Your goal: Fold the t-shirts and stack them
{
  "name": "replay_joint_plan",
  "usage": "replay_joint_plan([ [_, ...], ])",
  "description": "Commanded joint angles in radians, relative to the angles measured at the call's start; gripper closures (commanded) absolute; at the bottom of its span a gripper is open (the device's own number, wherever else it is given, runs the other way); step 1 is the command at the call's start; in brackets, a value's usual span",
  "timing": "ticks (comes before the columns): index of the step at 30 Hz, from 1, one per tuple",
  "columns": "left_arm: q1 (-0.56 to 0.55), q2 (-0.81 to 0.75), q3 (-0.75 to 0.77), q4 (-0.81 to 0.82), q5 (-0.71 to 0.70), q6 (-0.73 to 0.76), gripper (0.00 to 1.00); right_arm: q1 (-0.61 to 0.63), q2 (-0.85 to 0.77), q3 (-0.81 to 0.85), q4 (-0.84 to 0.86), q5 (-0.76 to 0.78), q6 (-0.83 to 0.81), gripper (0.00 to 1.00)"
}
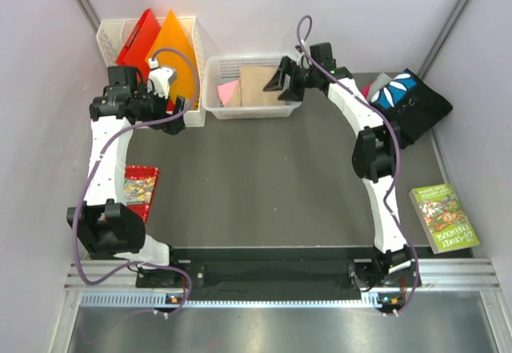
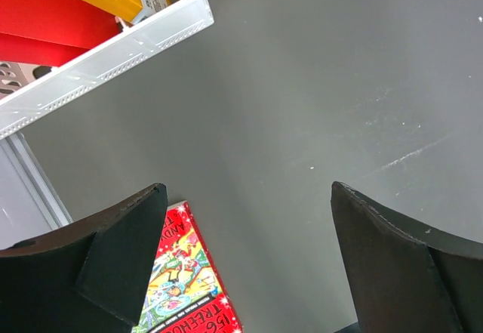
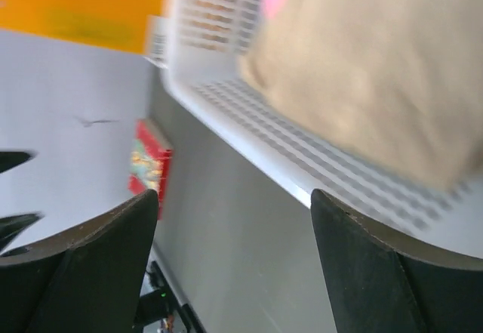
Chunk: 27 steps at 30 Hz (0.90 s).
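A folded tan t-shirt and a pink one lie in the middle white mesh basket; the tan one also shows blurred in the right wrist view. A black t-shirt with blue-and-white print lies in a heap at the back right, with grey and magenta cloth at its left edge. My right gripper is open and empty at the basket's right end, above its rim. My left gripper is open and empty, next to the left basket, over the dark mat.
A left white basket holds red and orange plastic folders. A red book lies at the mat's left edge, also in the left wrist view. A green book lies at the right.
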Motion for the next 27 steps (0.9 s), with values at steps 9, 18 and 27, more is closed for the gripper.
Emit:
replay_joint_plan([
  [9, 0.008, 0.027, 0.052, 0.012, 0.000, -0.010, 0.06, 0.026, -0.031, 0.131, 0.304, 0.022, 0.028, 0.23],
  [18, 0.016, -0.013, 0.068, -0.034, -0.038, 0.027, 0.06, 0.037, 0.122, 0.162, 0.225, 0.355, -0.171, 0.21],
  [27, 0.040, -0.005, 0.111, -0.054, -0.046, 0.038, 0.06, 0.063, 0.173, 0.170, 0.170, 0.435, -0.233, 0.22],
])
